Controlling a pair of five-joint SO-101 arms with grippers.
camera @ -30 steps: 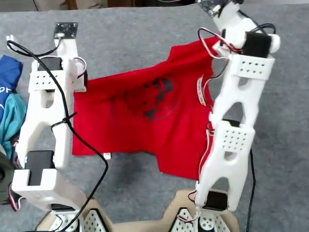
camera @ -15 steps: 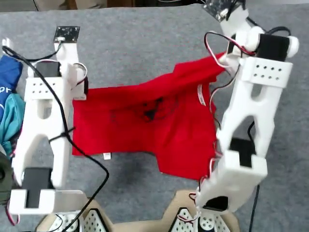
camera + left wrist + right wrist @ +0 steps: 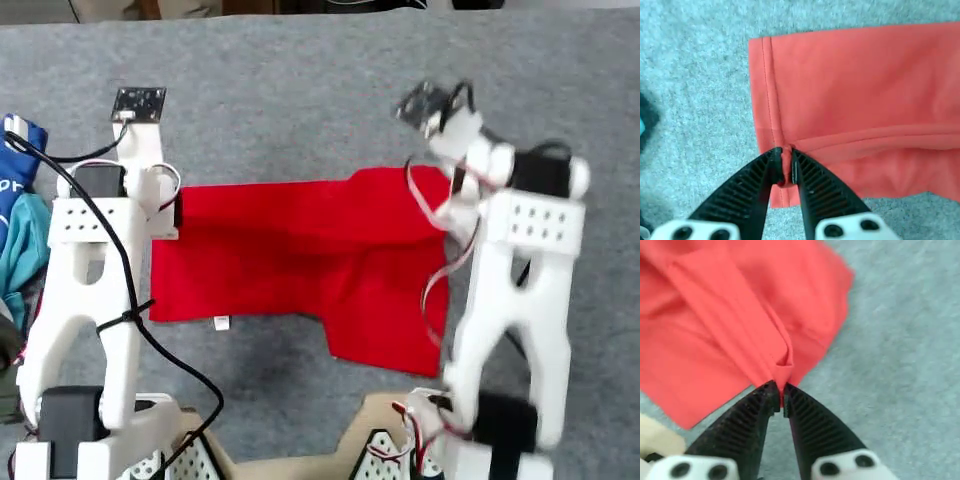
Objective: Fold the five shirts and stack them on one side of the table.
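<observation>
The red fabric shirt lies partly lifted in the middle of the grey felt tabletop, between the two white arms. Its far edge runs almost straight from left to right, and its surface is smooth, with no print to see. On the near side the left part ends in a straight edge, where a small white label sticks out. The right part reaches further toward the near side of the tabletop (this gives the shirt a stepped outline).

The left gripper is at the left edge of the shirt. Its two black ribbed jaws are almost closed, and between them they pinch a thin piece of the stitched hem, at the place where two layers of the red cloth meet. The cloth around it is held up off the tabletop.

The right gripper is at the far right corner of the shirt. Its jaws are also nearly closed, and they hold a narrow ridge of red cloth, from which some folds run away from the tips.

At the left edge of the tabletop, well apart from the red shirt, lies a heap of blue and teal garments. A black cable hangs along the left arm.
</observation>
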